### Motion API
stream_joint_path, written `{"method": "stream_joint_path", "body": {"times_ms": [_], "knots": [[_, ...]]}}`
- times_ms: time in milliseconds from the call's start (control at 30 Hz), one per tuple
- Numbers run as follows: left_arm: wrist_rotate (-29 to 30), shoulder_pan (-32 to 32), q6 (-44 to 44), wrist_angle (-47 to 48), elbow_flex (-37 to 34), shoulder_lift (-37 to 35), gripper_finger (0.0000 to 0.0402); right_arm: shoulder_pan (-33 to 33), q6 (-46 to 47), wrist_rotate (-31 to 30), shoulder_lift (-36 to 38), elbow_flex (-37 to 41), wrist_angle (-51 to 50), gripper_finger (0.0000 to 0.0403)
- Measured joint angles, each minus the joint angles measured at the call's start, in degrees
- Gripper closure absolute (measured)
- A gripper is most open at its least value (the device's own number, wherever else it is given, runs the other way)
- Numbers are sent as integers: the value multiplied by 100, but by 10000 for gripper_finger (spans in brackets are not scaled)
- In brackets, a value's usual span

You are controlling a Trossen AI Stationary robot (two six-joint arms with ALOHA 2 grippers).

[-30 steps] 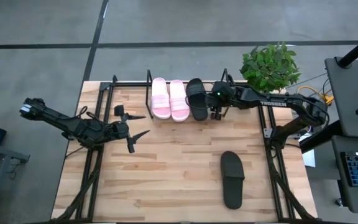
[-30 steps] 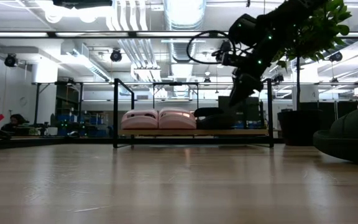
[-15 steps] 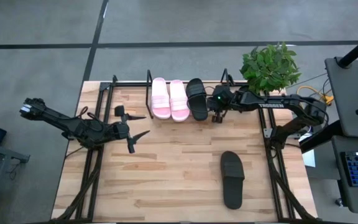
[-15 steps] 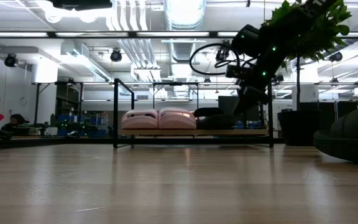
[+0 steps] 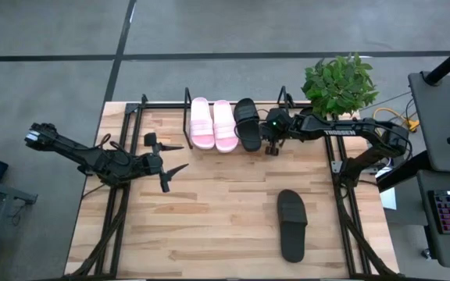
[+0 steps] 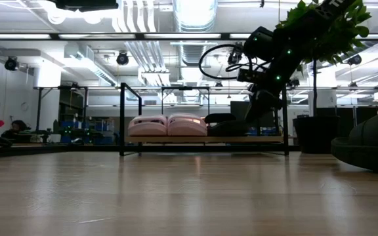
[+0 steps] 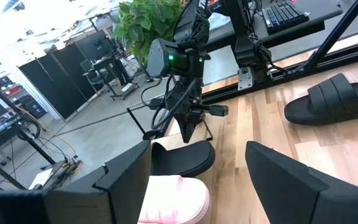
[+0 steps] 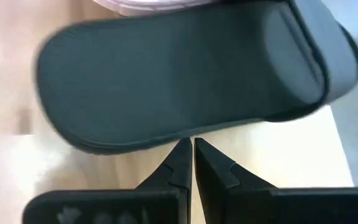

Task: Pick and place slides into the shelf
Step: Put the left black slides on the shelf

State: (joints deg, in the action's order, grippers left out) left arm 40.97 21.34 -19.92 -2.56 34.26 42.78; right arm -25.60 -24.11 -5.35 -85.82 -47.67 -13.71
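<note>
Two pink slides (image 5: 202, 123) (image 5: 226, 125) and a black slide (image 5: 248, 123) lie side by side, soles down, on the board of the shelf (image 5: 166, 104) at the table's far edge. A second black slide (image 5: 292, 225) lies sole-down on the table, near right. My right gripper (image 5: 272, 148) is shut and slants down just right of the shelved black slide (image 8: 185, 81). My left gripper (image 5: 184, 155) stands open and level over the table's left half, holding nothing. My right gripper's shut fingertips (image 8: 180, 152) stand at the right long side (image 8: 188, 135) of the shelved black slide, slanting down from the table's right. Whether they touch that edge I cannot tell. The slide lies flat on the shelf's board.
A potted plant (image 5: 339, 84) stands off the far right corner. Black frame rails (image 5: 342, 195) run along the table's left and right edges. Bare wood lies between the shelf and the loose black slide (image 7: 337, 99).
My right gripper has shut and sunk a little toward the table beside the shelved black slide. The slides lie where they were.
</note>
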Motion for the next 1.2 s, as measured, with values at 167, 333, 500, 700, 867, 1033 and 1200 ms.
{"method": "stream_joint_path", "body": {"times_ms": [167,333,500,700,867,1033,1200], "knots": [[0,0,0,2,0,5,155,91,57,125,-35,21,-40,394],[0,-2,0,2,0,1,155,166,119,131,-26,19,-25,394],[0,0,0,4,0,3,155,177,168,173,-36,19,-17,394],[0,-1,0,3,0,5,155,235,170,252,-97,19,46,394],[0,-2,-2,3,0,5,155,246,168,274,-101,17,79,394],[0,0,-2,4,0,5,155,259,166,276,-101,17,79,394],[1,-1,-2,4,0,5,155,261,165,251,-91,14,79,394]]}}
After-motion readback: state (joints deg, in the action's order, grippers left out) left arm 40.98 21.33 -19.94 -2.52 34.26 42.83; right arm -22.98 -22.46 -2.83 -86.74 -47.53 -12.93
